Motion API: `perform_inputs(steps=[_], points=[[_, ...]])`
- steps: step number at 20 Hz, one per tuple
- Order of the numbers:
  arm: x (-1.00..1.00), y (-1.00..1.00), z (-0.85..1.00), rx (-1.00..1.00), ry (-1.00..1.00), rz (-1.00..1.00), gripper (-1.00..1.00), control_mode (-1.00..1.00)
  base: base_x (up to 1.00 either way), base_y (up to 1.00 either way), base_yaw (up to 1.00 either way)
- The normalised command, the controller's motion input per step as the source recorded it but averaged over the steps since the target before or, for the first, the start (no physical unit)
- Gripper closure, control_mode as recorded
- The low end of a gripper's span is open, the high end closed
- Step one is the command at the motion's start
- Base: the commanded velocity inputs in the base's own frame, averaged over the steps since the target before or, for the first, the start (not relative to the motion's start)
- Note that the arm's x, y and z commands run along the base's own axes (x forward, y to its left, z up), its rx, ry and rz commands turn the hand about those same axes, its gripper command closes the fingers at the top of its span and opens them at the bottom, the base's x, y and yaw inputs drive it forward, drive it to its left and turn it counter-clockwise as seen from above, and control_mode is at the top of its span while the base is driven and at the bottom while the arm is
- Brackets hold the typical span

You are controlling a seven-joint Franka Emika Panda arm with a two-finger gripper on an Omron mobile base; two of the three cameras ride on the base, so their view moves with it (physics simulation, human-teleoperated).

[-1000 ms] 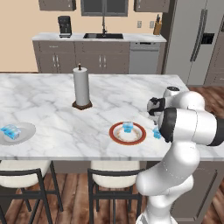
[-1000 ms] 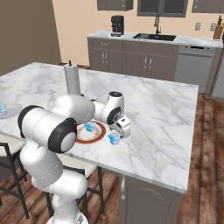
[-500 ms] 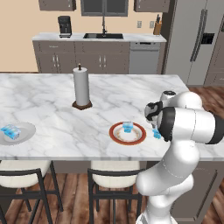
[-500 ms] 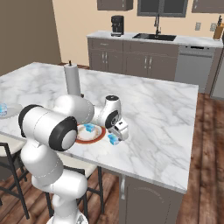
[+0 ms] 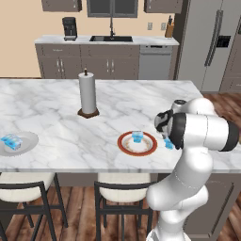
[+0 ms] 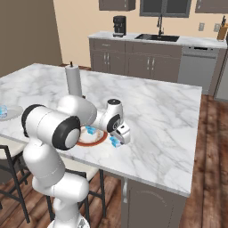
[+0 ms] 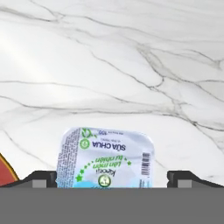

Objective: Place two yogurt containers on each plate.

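Observation:
One yogurt container (image 7: 105,158) stands on the marble just right of the red-rimmed plate (image 5: 127,147), and also shows as a small blue yogurt pack (image 6: 115,142) (image 5: 168,143). My gripper (image 7: 111,179) hangs low over it, open, with one fingertip (image 7: 41,178) on either side of the lid and not touching it. The gripper (image 6: 121,135) points down at the counter. A second yogurt container (image 5: 137,136) (image 6: 92,130) sits on the red-rimmed plate (image 6: 99,140). Far to the left, the pale grey plate (image 5: 27,143) (image 6: 12,112) carries light-blue yogurt (image 5: 10,140).
A paper-towel roll on a dark angular base (image 5: 88,95) (image 6: 73,80) stands behind the plates. The island's front edge (image 5: 94,169) runs close to both plates, with stools (image 5: 117,197) under it. Open marble (image 6: 164,116) lies to the right.
The hand has come down toward the yogurt container beside the red-rimmed plate. Its jaws stay open. Nothing else has moved.

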Motion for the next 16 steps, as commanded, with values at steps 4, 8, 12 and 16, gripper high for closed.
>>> perform_inputs(steps=[4,8,12,16], points=[[0.08,0.0,0.0,0.0,-0.03,0.0,-1.0,-1.0,0.0,0.0,0.0],[0.08,0.0,0.0,0.0,-0.02,0.0,-1.0,-1.0,0.0,0.0,0.0],[0.04,0.05,-0.02,0.0,-0.03,0.0,-1.0,-1.0,0.0,0.0,0.0],[0.09,0.0,-0.23,0.0,0.0,0.0,-1.0,-1.0,0.0,0.0,0.0]])
